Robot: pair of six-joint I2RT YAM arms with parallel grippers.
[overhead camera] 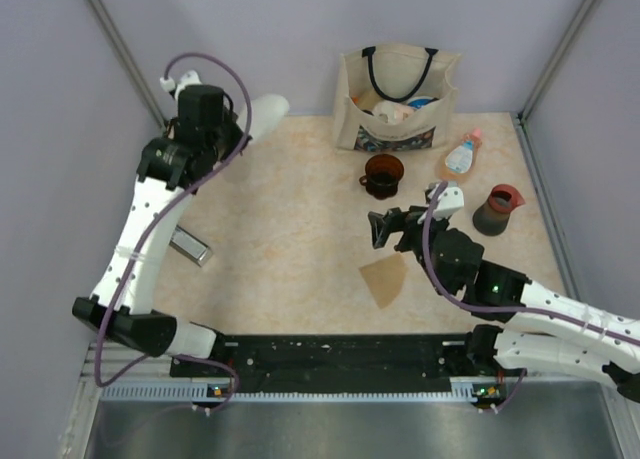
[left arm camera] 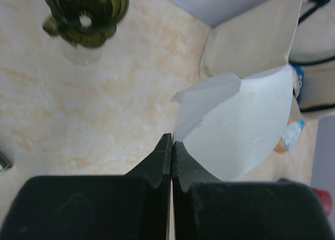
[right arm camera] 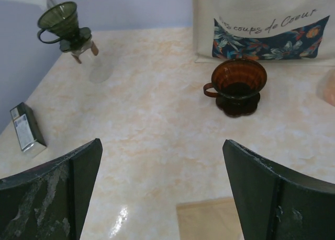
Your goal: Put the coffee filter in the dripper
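Lab test cell, panel walls (overhead camera: 300, 19), metal posts (overhead camera: 122, 49), marbled tabletop (overhead camera: 290, 229)

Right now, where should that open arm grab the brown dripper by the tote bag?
Probably its rim, from straight above: the brown dripper stands upright with its cone open, so one of the jaws can slip inside the wall and one outside, clear of the small side handle.

Bare table (overhead camera: 290, 219) lies open before the brown dripper (overhead camera: 383, 174); a tote bag (overhead camera: 395, 109) crowds just behind it.
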